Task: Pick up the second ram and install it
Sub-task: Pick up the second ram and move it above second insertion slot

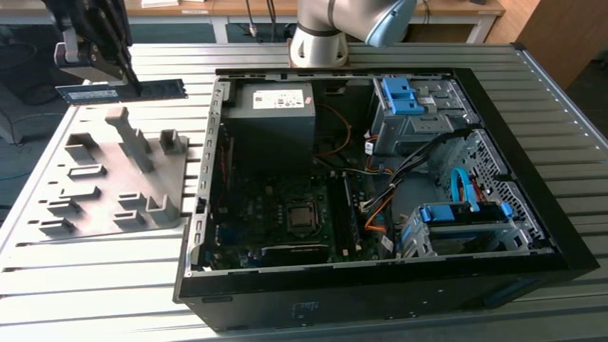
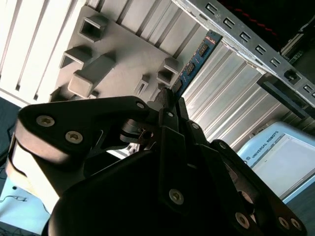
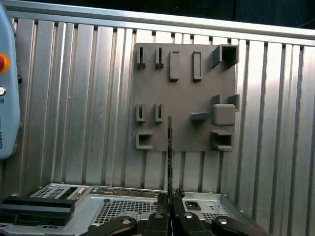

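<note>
At the exterior view's upper left, the claw (image 1: 127,82) pinches the memory stick (image 1: 95,93) level above the grey plate (image 1: 114,178), left of the computer case (image 1: 213,142). In both wrist views the stick (image 2: 197,61) (image 3: 170,147) juts from the claw (image 2: 170,98) (image 3: 170,204), over the plate (image 2: 123,54) (image 3: 187,98).

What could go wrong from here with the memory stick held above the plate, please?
The tool pinches the second ram at one edge, so it might tilt or slip. The fixture plate's upright blocks stand below it and could catch it. Loose cables inside the open case might snag it.
</note>
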Robot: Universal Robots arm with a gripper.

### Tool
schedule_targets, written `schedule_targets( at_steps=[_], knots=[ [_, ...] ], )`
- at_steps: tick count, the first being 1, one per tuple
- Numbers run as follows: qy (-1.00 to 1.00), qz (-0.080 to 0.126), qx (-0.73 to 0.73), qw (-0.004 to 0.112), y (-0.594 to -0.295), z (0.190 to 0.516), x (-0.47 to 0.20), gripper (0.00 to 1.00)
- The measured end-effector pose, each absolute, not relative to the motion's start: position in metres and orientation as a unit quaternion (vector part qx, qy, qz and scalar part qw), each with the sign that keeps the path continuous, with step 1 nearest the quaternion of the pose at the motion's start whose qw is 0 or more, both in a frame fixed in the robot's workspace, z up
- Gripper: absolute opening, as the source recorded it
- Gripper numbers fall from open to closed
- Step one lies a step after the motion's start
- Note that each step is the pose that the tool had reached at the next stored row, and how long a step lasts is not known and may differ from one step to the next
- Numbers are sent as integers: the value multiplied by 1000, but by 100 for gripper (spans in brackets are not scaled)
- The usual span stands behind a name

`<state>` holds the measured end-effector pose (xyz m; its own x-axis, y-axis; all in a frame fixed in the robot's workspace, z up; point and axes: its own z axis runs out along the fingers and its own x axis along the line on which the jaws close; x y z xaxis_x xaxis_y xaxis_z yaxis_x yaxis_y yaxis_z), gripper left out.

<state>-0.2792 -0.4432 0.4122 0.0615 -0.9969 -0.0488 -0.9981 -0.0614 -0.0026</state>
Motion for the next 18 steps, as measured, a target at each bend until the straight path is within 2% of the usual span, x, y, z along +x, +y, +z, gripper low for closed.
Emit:
schedule_targets(
  at_steps=[18],
  knots=[
    [685, 17, -728, 18, -443, 412, -251, 14]
  ],
)
